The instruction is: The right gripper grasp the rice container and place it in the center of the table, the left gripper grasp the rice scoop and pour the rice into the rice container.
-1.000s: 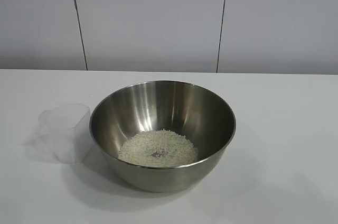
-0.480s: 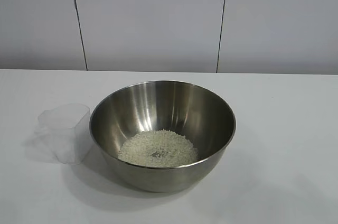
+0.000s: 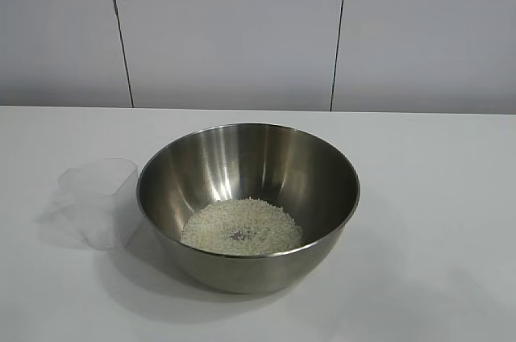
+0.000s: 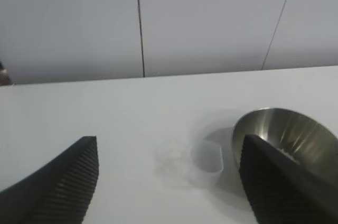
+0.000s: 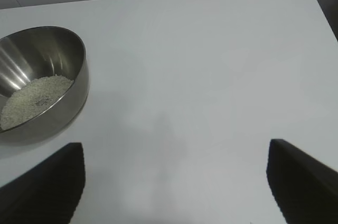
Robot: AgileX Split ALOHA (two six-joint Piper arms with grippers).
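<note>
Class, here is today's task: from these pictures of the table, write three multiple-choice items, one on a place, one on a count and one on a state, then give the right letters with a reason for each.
1. Where is the rice?
A. In the rice container
B. In the rice scoop
C. Spilled across the table

2. How many vessels stand on the table?
A. One
B. Two
C. Three

3. What state is the left gripper in?
A. Shut on the rice scoop
B. Shut on the bowl's rim
C. Open, holding nothing

Answers:
1 A: the pale heap lies at the bottom of the rice container.
2 B: only the steel bowl and the clear rice scoop beside it are there.
3 C: the left wrist view shows its fingers wide apart, with the scoop standing free on the table beyond them.
</note>
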